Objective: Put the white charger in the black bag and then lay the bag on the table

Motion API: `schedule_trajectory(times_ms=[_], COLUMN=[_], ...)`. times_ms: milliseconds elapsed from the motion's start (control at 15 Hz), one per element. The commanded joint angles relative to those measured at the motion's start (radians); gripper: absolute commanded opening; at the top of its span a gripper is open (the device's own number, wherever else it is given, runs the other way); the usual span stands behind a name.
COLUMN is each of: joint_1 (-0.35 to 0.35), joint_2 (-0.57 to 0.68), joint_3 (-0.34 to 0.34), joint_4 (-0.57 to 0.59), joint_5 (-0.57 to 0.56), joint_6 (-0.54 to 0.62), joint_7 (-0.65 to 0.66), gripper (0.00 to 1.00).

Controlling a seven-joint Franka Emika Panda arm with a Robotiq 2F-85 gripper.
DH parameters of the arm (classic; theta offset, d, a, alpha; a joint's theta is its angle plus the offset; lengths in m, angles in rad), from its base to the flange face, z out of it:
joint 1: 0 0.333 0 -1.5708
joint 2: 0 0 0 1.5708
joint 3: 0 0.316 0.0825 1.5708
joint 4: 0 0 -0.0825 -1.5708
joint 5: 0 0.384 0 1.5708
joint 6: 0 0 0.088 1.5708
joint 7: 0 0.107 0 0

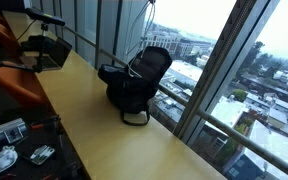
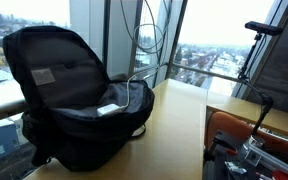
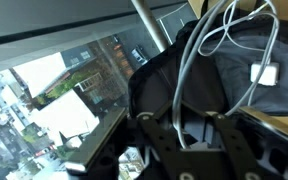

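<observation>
The black bag (image 2: 69,105) stands upright and unzipped on the tan worktop (image 2: 179,130) by the window in both exterior views. The white charger (image 2: 112,108) lies inside the bag's open mouth, its thin cable rising out upward. In the wrist view the pincer (image 3: 192,135) is nearly closed, the cable running between its fingers (contact cannot be judged), with the plug block (image 3: 266,74) resting on the bag lining.

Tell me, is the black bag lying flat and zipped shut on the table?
No, in an exterior view the black bag stands upright on the table with its flap open and the white charger visible inside.
</observation>
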Motion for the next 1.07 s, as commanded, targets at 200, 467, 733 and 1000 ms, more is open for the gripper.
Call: schedule_trajectory(times_ms=[200,467,733,1000], joint_1=[0.090,0.165,0.214,0.209], joint_2=[0.214,0.315,0.391,0.482], joint_3=[0.034,0.037,0.033,0.024], joint_4=[0.360,0.552,0.665,0.717], joint_5=[-0.109,-0.135,-0.124,-0.094], joint_6=[-0.137,-0.217,-0.251,-0.237], joint_7=[0.009,-0.003,-0.007,-0.021], gripper=[0.02,0.02,0.02,0.02])
